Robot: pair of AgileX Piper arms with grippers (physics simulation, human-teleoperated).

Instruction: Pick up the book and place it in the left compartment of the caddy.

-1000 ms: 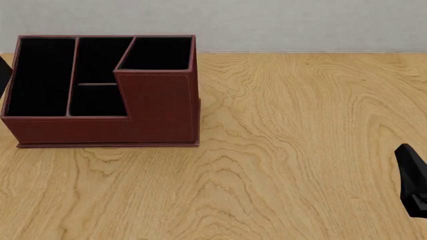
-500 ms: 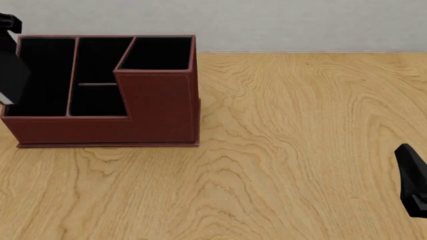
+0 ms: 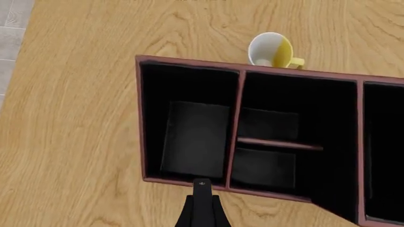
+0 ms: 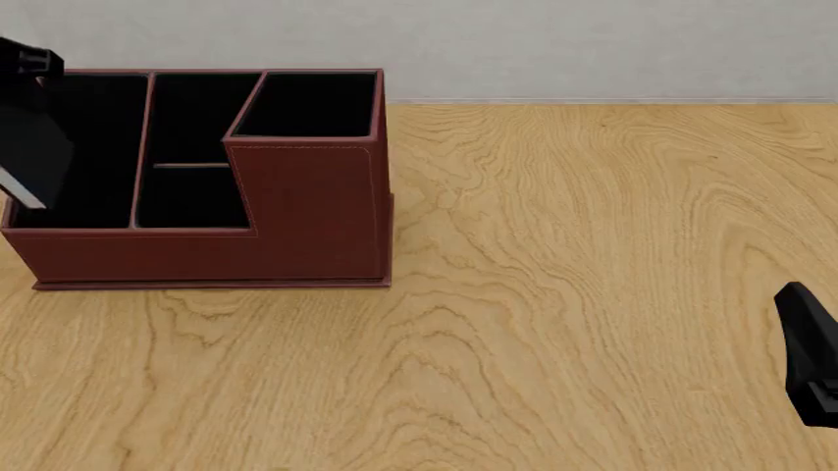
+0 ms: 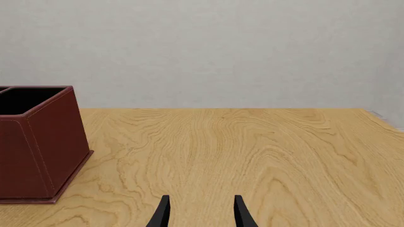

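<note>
The right gripper (image 5: 200,213) sits nearest, low over the table (image 4: 590,245). Its two thin black fingers stand well apart with nothing between them. In the front view most of that arm is cut off by the right edge. The tabletop is pale wood with a bold swirling grain.

Farther off stands the caddy (image 4: 308,211), a reddish-brown box with a leather look, stitched edges, a black lining and a taller stepped section at its right end. Its left compartment (image 3: 196,142) is a long narrow well with a dull black floor.

The book (image 4: 33,137) hangs tilted over the caddy's left wall as a flat black slab with a pale strip of pages along its lower edge. The picture's left edge cuts part of it off. The left gripper (image 3: 202,187) points steeply down at the near rim of the left compartment, its fingers drawn close together on the book. In the wrist view the book cannot be told from the fingers.

Just beyond the caddy's far wall stands a mug (image 3: 271,49), white outside and yellow inside. A plain grey wall (image 5: 202,47) closes the scene.
</note>
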